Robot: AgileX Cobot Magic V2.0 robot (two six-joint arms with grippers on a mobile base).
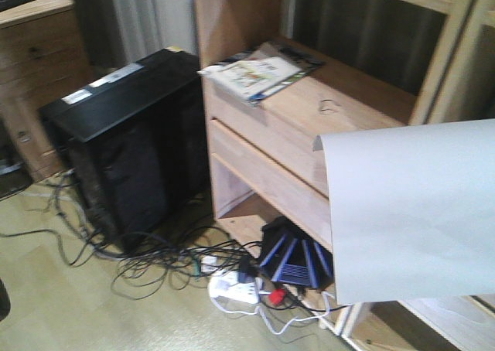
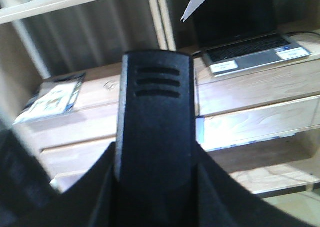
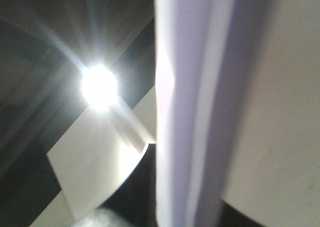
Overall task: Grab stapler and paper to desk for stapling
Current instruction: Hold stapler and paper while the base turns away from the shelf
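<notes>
In the front view, the paper (image 1: 410,212) is seen aloft, its curled edge free before the shelf unit (image 1: 263,158). In the left wrist view, the stapler (image 2: 155,117) is clamped in the left end effector (image 2: 157,192). In the right wrist view, the paper is seen edge-on, and the right end effector's state cannot be told.

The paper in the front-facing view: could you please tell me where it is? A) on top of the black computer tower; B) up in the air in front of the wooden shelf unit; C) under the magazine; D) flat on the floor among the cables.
B: the paper hangs clear of the floor, hiding part of the shelf unit behind it.
</notes>
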